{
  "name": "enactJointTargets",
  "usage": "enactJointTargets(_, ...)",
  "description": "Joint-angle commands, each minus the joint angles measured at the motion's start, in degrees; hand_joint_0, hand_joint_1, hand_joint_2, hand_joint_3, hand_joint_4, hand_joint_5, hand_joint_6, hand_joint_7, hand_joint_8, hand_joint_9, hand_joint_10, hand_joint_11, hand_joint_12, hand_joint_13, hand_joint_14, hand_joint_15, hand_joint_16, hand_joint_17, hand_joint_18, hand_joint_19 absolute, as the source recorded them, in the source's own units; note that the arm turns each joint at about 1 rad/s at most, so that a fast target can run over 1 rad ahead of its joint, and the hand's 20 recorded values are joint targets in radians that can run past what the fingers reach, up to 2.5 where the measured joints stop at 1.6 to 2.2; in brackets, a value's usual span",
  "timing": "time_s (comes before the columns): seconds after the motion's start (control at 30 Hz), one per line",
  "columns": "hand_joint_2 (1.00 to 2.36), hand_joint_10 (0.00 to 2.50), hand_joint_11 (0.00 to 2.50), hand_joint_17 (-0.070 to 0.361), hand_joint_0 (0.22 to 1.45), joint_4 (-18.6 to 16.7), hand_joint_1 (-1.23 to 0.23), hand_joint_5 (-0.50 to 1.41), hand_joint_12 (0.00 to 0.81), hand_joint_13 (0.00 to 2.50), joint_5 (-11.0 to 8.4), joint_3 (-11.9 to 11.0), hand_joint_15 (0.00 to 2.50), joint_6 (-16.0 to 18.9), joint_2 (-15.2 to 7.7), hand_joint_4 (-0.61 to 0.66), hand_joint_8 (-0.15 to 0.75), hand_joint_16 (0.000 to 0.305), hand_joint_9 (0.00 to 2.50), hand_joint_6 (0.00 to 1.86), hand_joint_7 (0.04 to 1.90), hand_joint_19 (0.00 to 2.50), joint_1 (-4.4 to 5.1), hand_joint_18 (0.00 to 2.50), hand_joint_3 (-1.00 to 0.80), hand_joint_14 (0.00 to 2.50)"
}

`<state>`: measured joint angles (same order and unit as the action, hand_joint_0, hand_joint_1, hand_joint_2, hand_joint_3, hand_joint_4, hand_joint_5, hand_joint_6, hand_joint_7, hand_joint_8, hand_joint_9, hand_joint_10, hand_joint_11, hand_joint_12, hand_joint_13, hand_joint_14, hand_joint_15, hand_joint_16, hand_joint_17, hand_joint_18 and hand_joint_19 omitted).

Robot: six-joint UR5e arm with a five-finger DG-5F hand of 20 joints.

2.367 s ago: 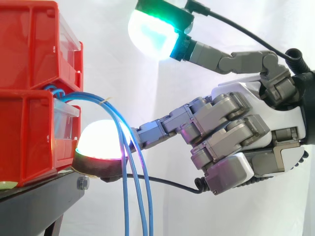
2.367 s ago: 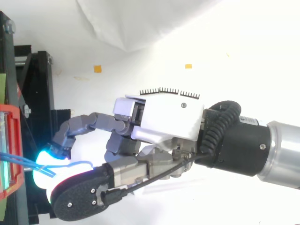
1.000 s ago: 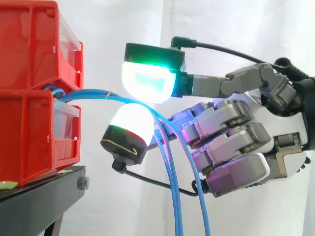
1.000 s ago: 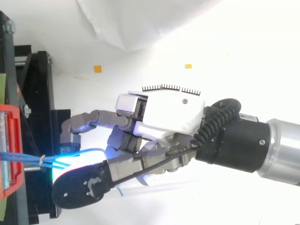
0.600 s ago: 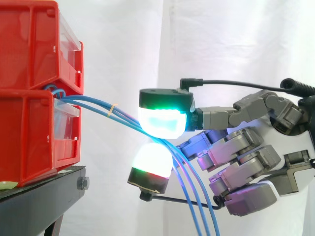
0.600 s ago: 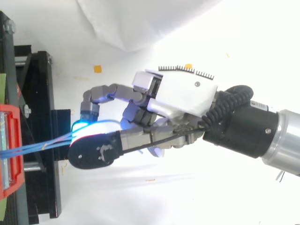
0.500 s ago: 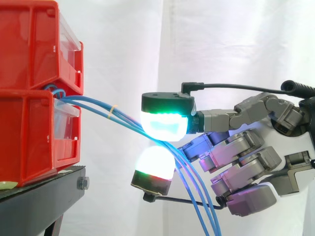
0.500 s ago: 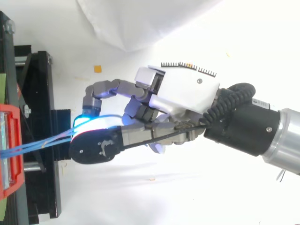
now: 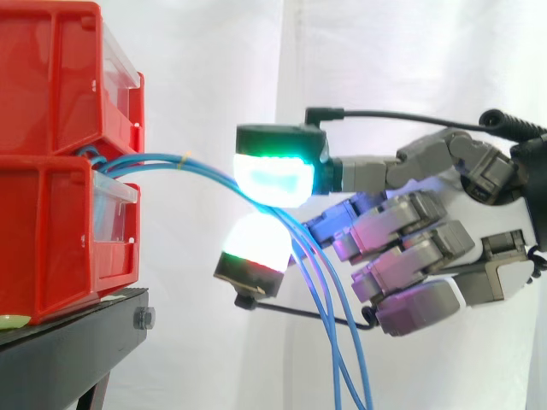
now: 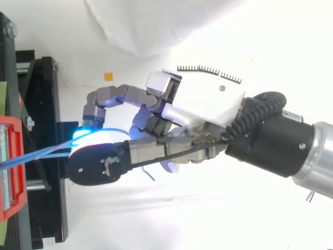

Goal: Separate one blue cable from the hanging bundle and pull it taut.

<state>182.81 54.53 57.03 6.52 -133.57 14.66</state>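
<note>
Side view: two red bins (image 9: 60, 85) stand stacked on the black stand (image 9: 77, 350). Three blue cables (image 9: 158, 159) (tied by one yellow band (image 9: 182, 160)) come out where the bins meet, arc right and hang down. The hand (image 9: 427, 248) pinches them between a green-glowing pad (image 9: 272, 179) above and a white one below, which hide part of their run. The top view adds one orange mark (image 10: 108, 76) on the white surface.

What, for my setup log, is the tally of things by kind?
Red plastic bins: 2
Thin blue cables: 3
Small yellow cable tie: 1
Black metal stand: 1
Robot hand: 1
Total: 8
</note>
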Motion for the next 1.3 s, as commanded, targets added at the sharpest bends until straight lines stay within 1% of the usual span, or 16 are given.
enactJointTargets(0.0, 1.00, 2.50, 1.64, 0.166, 0.47, -0.2, -0.54, 0.10, 0.257, 1.41, -0.65, -0.8, 1.26, -0.9, 0.0, 0.24, 0.136, 0.074, 1.77, 0.51, 1.45, 0.77, 0.11, 1.81, -0.50, 2.50)
enactJointTargets(0.03, 1.00, 2.50, 1.64, 0.186, 0.43, -0.2, -0.47, 0.11, 0.272, 1.44, -1.09, -0.9, 1.23, -1.2, 0.0, 0.25, 0.137, 0.083, 1.80, 0.50, 1.46, 0.69, 0.11, 1.86, -0.50, 2.50)
enactJointTargets(0.07, 1.00, 2.50, 1.63, 0.189, 0.42, -0.2, -0.43, 0.11, 0.282, 1.45, -1.26, -0.9, 1.22, -1.4, 0.0, 0.25, 0.139, 0.084, 1.81, 0.50, 1.46, 0.66, 0.11, 1.87, -0.50, 2.50)
enactJointTargets(0.1, 1.00, 2.50, 1.63, 0.203, 0.39, -0.2, -0.33, 0.11, 0.280, 1.48, -1.35, -0.9, 1.20, -1.6, 0.0, 0.24, 0.131, 0.090, 1.83, 0.50, 1.44, 0.58, 0.11, 1.90, -0.50, 2.50)
enactJointTargets(0.13, 1.00, 2.50, 1.57, 0.205, 0.38, -0.3, -0.28, 0.11, 0.283, 1.49, -1.53, -0.9, 1.19, -1.7, 0.0, 0.23, 0.126, 0.091, 1.84, 0.50, 1.45, 0.57, 0.11, 1.92, -0.50, 2.50)
enactJointTargets(0.17, 1.00, 2.50, 1.59, 0.204, 0.38, -0.3, -0.19, 0.12, 0.270, 1.52, -1.70, -0.9, 1.18, -1.8, 0.0, 0.20, 0.101, 0.273, 1.84, 0.51, 1.43, 0.57, 0.11, 1.93, -0.50, 2.50)
enactJointTargets(0.2, 1.00, 2.50, 1.61, 0.201, 0.39, -0.3, -0.12, 0.12, 0.265, 1.51, -1.70, -0.8, 1.18, -1.9, 0.0, 0.18, 0.085, 0.089, 1.84, 0.52, 1.42, 0.56, 0.11, 1.92, -0.50, 2.50)
enactJointTargets(0.27, 1.00, 2.50, 1.56, 0.176, 0.44, -0.3, -0.09, 0.12, 0.240, 1.48, -1.70, -0.9, 1.20, -1.9, 0.0, 0.15, 0.039, 0.078, 1.82, 0.54, 1.36, 0.64, 0.02, 1.84, -0.50, 2.50)
enactJointTargets(0.33, 1.00, 2.50, 1.58, 0.142, 0.53, -0.3, -0.20, 0.11, 0.207, 1.42, -1.70, -0.8, 1.25, -1.9, 0.0, 0.13, 0.027, 0.063, 1.79, 0.56, 1.29, 0.82, 0.11, 1.73, -0.50, 2.50)
enactJointTargets(0.37, 1.00, 2.50, 1.58, 0.139, 0.54, -0.3, -0.22, 0.11, 0.203, 1.41, -1.70, -0.9, 1.25, -1.9, 0.1, 0.12, 0.027, 0.062, 1.79, 0.57, 1.28, 0.85, 0.11, 1.72, -0.50, 2.50)
enactJointTargets(0.4, 1.00, 2.50, 1.56, 0.129, 0.61, -0.3, -0.38, 0.11, 0.188, 1.39, -1.70, -0.8, 1.25, -1.9, 0.0, 0.10, 0.010, 0.058, 1.80, 0.56, 1.29, 0.92, 0.11, 1.70, -0.50, 2.50)
enactJointTargets(0.43, 1.00, 2.50, 1.57, 0.129, 0.66, -0.2, -0.46, 0.11, 0.186, 1.39, -1.70, -0.8, 1.24, -1.9, 0.0, 0.10, 0.010, 0.057, 1.82, 0.55, 1.32, 0.92, 0.11, 1.70, -0.50, 2.50)
enactJointTargets(0.53, 1.00, 2.50, 1.60, 0.129, 0.71, -0.1, -0.57, 0.12, 0.185, 1.40, -1.70, -0.8, 1.24, -1.9, 0.0, 0.08, 0.001, 0.058, 1.86, 0.54, 1.36, 0.93, 0.11, 1.71, -0.50, 2.50)
enactJointTargets(0.67, 1.00, 2.50, 1.59, 0.130, 0.74, 0.0, -0.64, 0.12, 0.175, 1.40, -1.70, -0.8, 1.27, -1.9, 0.0, 0.08, -0.005, 0.058, 1.86, 0.53, 1.39, 0.92, 0.11, 1.71, -0.50, 2.50)
enactJointTargets(0.93, 1.01, 2.50, 1.61, 0.132, 0.76, 0.1, -0.67, 0.12, 0.181, 1.38, -1.70, -0.8, 1.28, -1.9, 0.0, 0.05, -0.004, 0.059, 1.84, 0.52, 1.43, 0.88, 0.11, 1.69, -0.44, 2.50)
enactJointTargets(1.27, 1.00, 2.50, 1.58, 0.131, 0.75, 0.1, -0.75, 0.12, 0.190, 1.34, -1.70, -0.8, 1.30, -1.9, 0.0, 0.03, 0.011, 0.058, 1.73, 0.52, 1.41, 0.96, 0.11, 1.68, -0.47, 2.50)
